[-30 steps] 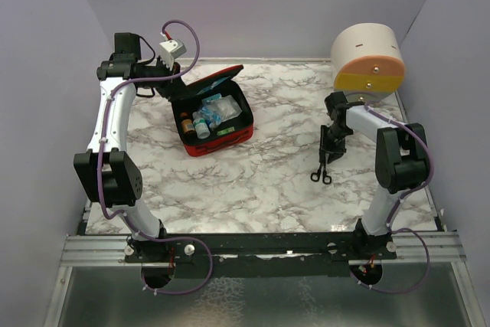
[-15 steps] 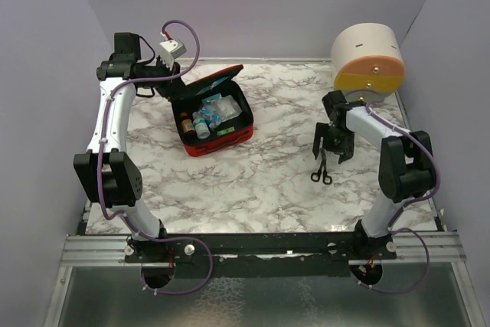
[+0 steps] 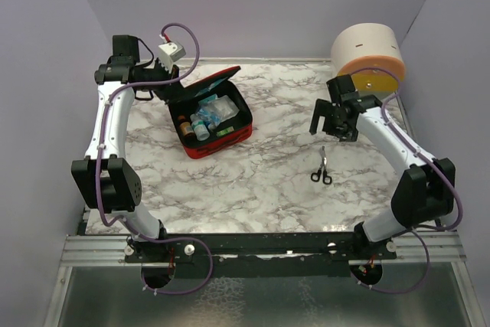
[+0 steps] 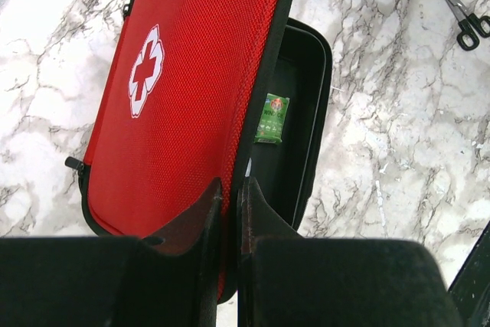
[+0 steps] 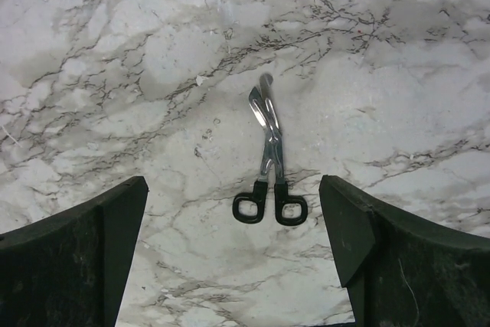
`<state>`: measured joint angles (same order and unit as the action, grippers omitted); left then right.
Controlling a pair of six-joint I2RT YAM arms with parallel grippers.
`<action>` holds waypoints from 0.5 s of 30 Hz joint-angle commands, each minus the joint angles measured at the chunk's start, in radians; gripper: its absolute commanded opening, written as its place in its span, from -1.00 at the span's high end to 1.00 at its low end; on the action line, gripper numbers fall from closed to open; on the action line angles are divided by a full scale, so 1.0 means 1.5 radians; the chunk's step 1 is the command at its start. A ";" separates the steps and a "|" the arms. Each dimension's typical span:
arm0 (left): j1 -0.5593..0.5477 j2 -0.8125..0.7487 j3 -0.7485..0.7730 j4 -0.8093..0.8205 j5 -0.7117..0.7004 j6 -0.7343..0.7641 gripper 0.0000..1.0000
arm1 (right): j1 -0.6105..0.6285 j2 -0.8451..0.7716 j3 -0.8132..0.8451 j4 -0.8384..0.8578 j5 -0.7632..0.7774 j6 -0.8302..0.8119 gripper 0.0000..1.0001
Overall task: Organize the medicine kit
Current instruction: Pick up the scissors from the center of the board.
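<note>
At the desk's (image 3: 260, 181) far left, the open kit (image 3: 223, 143) sits with its lid (image 4: 191, 74) clamped in the left hand (image 4: 228, 185). The right hand (image 5: 233, 181) hangs spread wide above the scissors (image 5: 268, 151), touching nothing.

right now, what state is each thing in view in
medicine kit, open, bottles inside
lid, raised, its edge pinched by the left gripper
left gripper, shut on the lid
right gripper, open wide above the scissors, not touching them
scissors, flat on the table, blades nearly shut
drawer container, the drawers in view look pushed in
</note>
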<state>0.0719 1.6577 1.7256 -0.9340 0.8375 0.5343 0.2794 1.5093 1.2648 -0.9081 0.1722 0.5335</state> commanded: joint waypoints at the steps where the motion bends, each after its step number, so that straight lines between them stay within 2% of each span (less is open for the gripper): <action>1: 0.005 -0.033 -0.010 -0.026 -0.007 -0.001 1.00 | 0.007 0.047 -0.018 0.023 -0.017 -0.004 -0.90; 4: 0.005 -0.036 -0.012 -0.029 -0.008 0.001 1.00 | 0.008 0.049 -0.054 0.022 -0.003 0.024 -0.80; 9: 0.005 -0.037 -0.013 -0.031 -0.006 0.000 1.00 | 0.014 0.051 -0.130 0.034 0.002 0.060 -0.77; 15: 0.004 -0.037 -0.013 -0.034 -0.007 0.002 1.00 | 0.029 0.075 -0.169 0.040 0.004 0.103 -0.71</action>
<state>0.0719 1.6436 1.7103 -0.9360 0.8330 0.5377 0.3038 1.5986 1.0317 -0.8814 0.1669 0.6189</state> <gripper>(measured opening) 0.097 0.873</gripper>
